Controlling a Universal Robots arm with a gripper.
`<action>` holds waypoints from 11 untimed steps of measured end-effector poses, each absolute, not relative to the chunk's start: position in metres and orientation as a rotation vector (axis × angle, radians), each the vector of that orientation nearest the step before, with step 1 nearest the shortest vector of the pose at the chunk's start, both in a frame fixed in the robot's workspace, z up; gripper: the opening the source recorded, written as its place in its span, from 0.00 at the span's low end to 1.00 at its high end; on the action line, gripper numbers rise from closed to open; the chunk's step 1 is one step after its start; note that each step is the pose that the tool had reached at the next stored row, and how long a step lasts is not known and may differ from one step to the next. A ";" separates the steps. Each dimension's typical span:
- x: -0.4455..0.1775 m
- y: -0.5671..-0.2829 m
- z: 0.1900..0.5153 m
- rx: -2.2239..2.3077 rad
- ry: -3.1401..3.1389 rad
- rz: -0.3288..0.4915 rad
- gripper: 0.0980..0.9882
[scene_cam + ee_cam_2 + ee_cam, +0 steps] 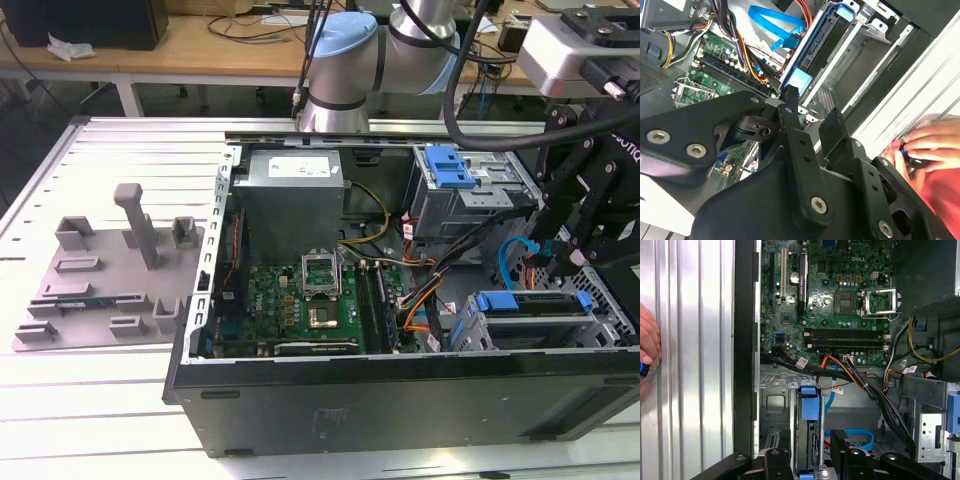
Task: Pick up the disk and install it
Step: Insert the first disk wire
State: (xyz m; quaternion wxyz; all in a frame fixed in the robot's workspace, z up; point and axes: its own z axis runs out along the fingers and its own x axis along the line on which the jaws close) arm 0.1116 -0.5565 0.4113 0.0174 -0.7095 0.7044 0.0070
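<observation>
The disk (530,304) sits on edge in the drive cage at the front corner of the open computer case, on the exterior view's right, its blue carrier bracket showing at both ends. The first wrist view shows the disk's blue bracket (809,402) standing in its slot, and the second wrist view shows the same disk (801,80). My gripper (562,262) hangs just above it. Its black fingers (839,440) stand apart on either side of the disk's edge without gripping it, so the gripper (807,444) is open; it also appears, open, as the gripper (811,104).
The open case (400,390) holds a motherboard (300,300), a power supply (290,185), bundled cables (430,290) and a second cage with a blue latch (447,167). A grey fixture plate (110,280) lies on the exterior view's left. A person's hand (930,145) rests beside the case.
</observation>
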 end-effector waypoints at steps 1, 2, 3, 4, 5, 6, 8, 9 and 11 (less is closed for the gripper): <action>0.112 -0.557 0.411 -2.205 2.189 0.022 0.39; 0.112 -0.556 0.411 -2.205 2.189 0.022 0.39; 0.112 -0.553 0.411 -2.205 2.190 0.020 0.39; 0.112 -0.549 0.411 -2.207 2.191 0.017 0.39; 0.111 -0.543 0.411 -2.209 2.193 0.013 0.39; 0.111 -0.528 0.411 -2.213 2.197 0.005 0.39; 0.111 -0.508 0.411 -2.224 2.208 -0.020 0.39; 0.111 -0.504 0.411 -2.231 2.214 -0.034 0.39; 0.112 -0.495 0.411 -2.253 2.235 -0.080 0.39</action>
